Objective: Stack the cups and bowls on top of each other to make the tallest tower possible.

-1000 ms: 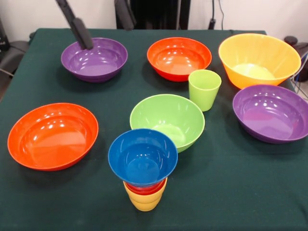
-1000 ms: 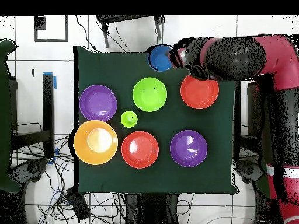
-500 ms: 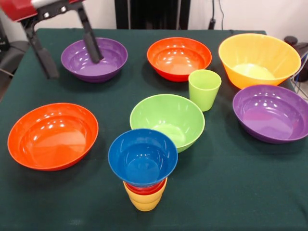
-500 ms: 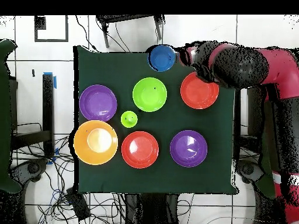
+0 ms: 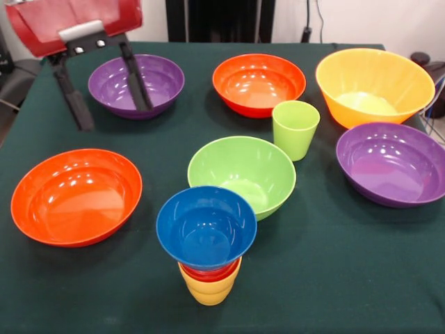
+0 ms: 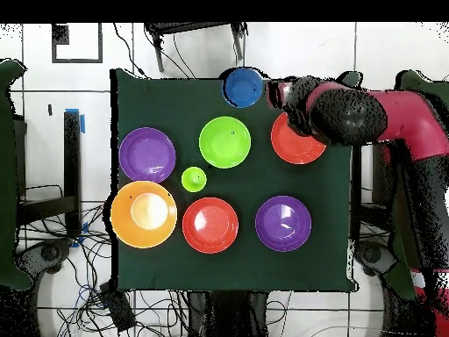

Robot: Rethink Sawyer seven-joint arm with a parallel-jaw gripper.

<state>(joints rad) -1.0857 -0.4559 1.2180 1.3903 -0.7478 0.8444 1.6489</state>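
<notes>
blue bowl (image 5: 206, 227) resting atop red cup (image 5: 209, 273)

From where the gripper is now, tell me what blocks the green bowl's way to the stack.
Nothing visible does. The green bowl sits right behind the stack, blue bowl on top, with nothing between them. The open gripper is empty.

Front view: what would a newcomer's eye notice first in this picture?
Probably the small tower at the near edge of the dark green table: a glossy blue plastic bowl sits on a red cup nested in a yellow cup. Next, the robot's red gripper at the upper left, its two black fingers spread open beside a glossy purple bowl.
</notes>
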